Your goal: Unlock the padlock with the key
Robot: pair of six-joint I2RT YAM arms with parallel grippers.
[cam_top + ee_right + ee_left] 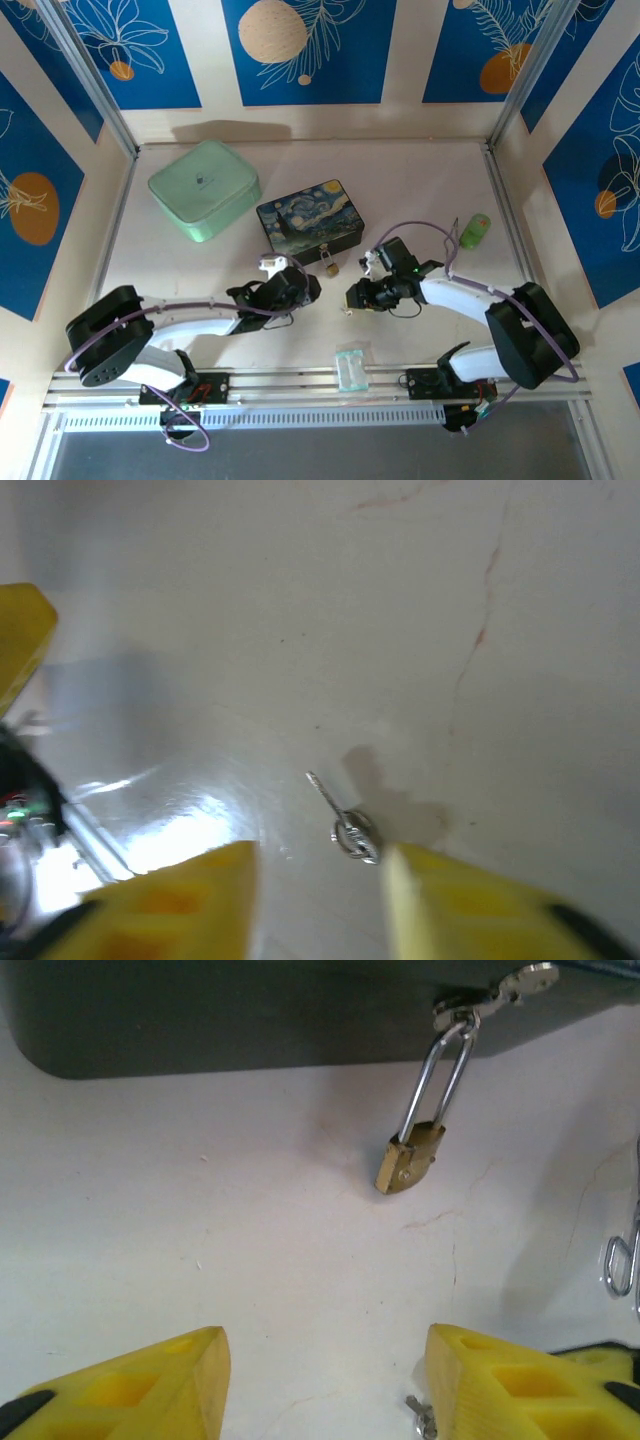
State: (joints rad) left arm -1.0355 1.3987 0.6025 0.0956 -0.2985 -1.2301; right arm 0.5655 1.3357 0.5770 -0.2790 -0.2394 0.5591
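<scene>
Left wrist view: dead ahead, the padlock (412, 1158), brass body down on the worktop (180, 1220), shackle threaded through the hasp (497, 990) of the tin (250, 1020). Locked, by the look of it, and tethered there, so no sliding away under a key. Left end effector (325, 1350) low and wide open, nothing between its yellow fingers (180, 1370), lined up probably to steady that brass body. At the right edge, a bent wire piece (620, 1260).

Right wrist view: blurred, but plain enough. The key (345, 822) loose on the worktop, just ahead of the gap, near one yellow finger. Right end effector (320, 858) parted, gripping nothing. Needs picking up before any turning.

Top external view: both arms angled in below the starry-night tin, padlock at its near side between them. Pale, scuffed, hairline-cracked surface. Around it a mint case (204, 188), a clear packet (352, 368), a small green thing (475, 231). Blue leaf-patterned panels (350, 80) walling the booth.
</scene>
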